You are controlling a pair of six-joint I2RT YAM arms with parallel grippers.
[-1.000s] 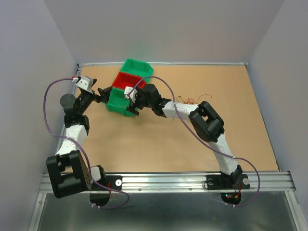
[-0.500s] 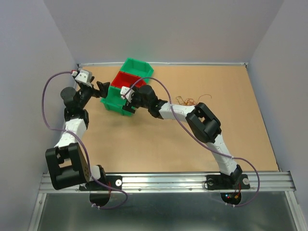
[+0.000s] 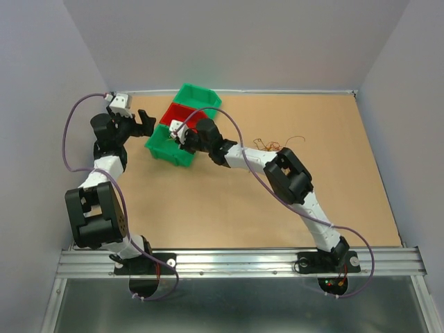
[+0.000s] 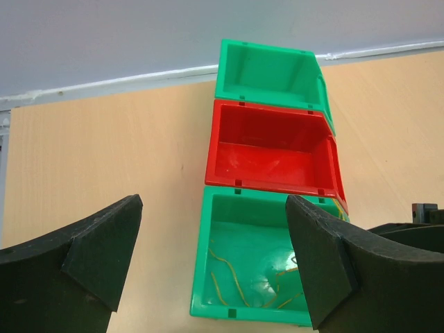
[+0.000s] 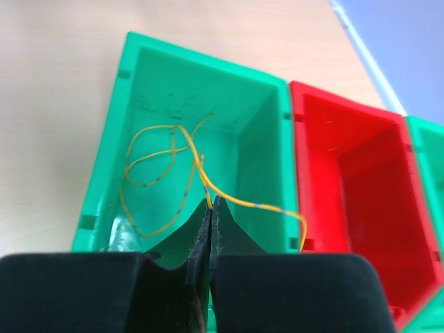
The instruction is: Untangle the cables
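Observation:
Several thin yellow cables (image 5: 149,173) lie curled in the near green bin (image 5: 182,75); they also show in the left wrist view as yellow cables (image 4: 232,274). My right gripper (image 5: 210,202) hangs over this bin, shut on one yellow strand that runs out from its tips and over the bin's right wall. From above, the right gripper (image 3: 180,136) sits at that bin's far green wall. A loose clump of red, orange and brown cables (image 3: 274,144) lies on the table behind the right arm. My left gripper (image 4: 215,229) is open and empty, just left of the bins.
Three bins stand in a row: the near green one, a red bin (image 3: 182,113) that looks empty, and a far green bin (image 3: 198,96) by the back wall. Purple arm cables loop over both arms. Grey walls close in the table (image 3: 208,201) on three sides.
My right gripper has gone from open to shut, over the near green bin, on a yellow cable. The left arm has come down and turned a little, still open.

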